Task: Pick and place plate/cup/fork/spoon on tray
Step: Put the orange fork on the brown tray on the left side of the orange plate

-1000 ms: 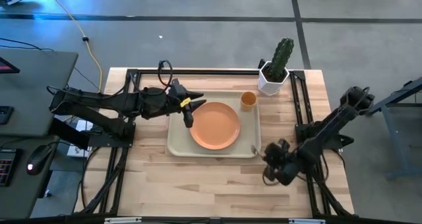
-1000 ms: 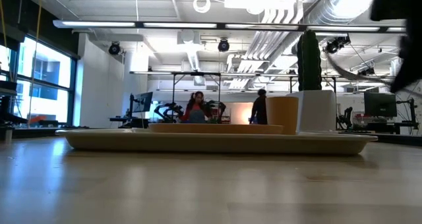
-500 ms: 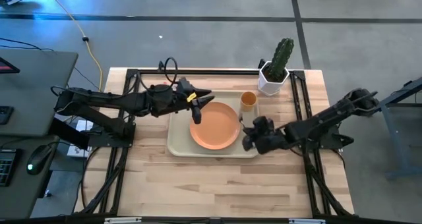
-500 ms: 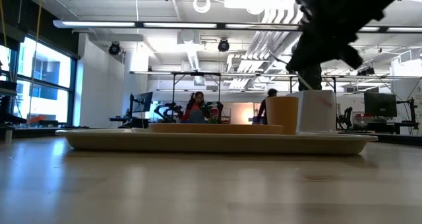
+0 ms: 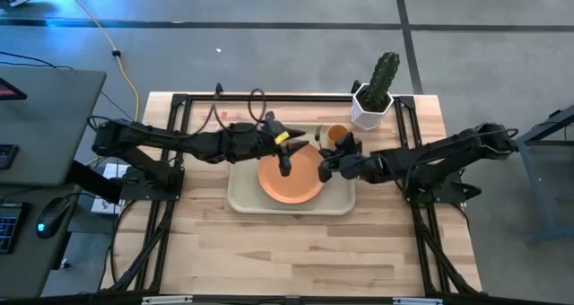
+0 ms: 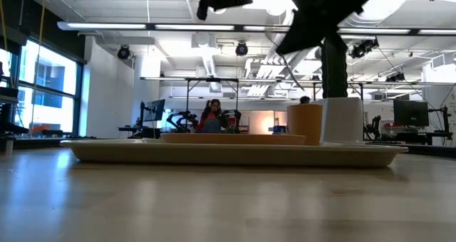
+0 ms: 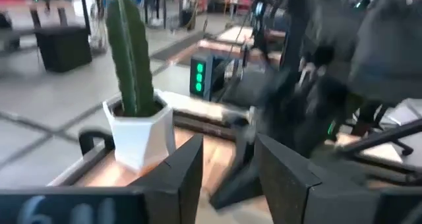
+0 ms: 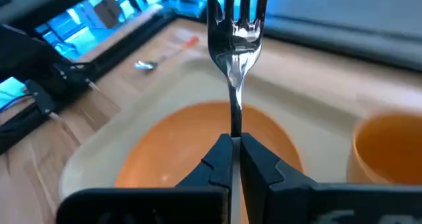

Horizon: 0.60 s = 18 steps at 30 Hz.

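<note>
Right gripper [image 8: 232,159] has carried fork [image 8: 236,26] over plate [image 8: 198,138].

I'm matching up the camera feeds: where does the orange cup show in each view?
High view: the cup sits in the tray corner nearest the cactus pot.
Low view: cup right of centre, just left of the pot.
Left wrist view: just a sliver of rim at the foot of the pot.
Right wrist view: cup at the right edge.
Shared landmark: the plate beside it.
</note>
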Motion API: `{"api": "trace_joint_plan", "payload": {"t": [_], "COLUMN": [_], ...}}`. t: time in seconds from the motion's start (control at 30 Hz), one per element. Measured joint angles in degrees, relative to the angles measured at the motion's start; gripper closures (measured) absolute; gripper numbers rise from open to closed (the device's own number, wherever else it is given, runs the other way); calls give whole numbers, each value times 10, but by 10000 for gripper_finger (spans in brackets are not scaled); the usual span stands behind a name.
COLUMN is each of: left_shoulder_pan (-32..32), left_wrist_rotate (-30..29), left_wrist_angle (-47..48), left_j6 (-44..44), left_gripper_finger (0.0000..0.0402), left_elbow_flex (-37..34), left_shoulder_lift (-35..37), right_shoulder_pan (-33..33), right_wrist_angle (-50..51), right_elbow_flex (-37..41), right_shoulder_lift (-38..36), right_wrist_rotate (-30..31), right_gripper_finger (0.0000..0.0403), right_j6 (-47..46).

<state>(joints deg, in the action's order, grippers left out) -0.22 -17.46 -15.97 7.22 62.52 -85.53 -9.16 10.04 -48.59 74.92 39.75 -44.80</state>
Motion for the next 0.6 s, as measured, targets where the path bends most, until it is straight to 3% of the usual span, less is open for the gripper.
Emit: {"api": "trace_joint_plan", "payload": {"t": [0.3,0.47,0.6], "left_shoulder_pan": [23,37,53], "left_wrist_rotate": [-67,-64,-11], "left_wrist_angle": [-39,-71,-96], "left_j6": [39,38,41], "left_gripper_finger": [195,199,219], "left_elbow_flex": [0,0,0], "left_shoulder_lift": [-38,-38,-38], "right_shoulder_pan": [25,25,24], "right_wrist_angle": [17,18,17], "right_elbow_flex": [-63,-70,-70], "right_shoulder_lift": [2,2,2], "right_wrist_rotate": [-4,-8,-24], "right_gripper_finger": [402,402,402], "right_j6": [131,164,179]}}
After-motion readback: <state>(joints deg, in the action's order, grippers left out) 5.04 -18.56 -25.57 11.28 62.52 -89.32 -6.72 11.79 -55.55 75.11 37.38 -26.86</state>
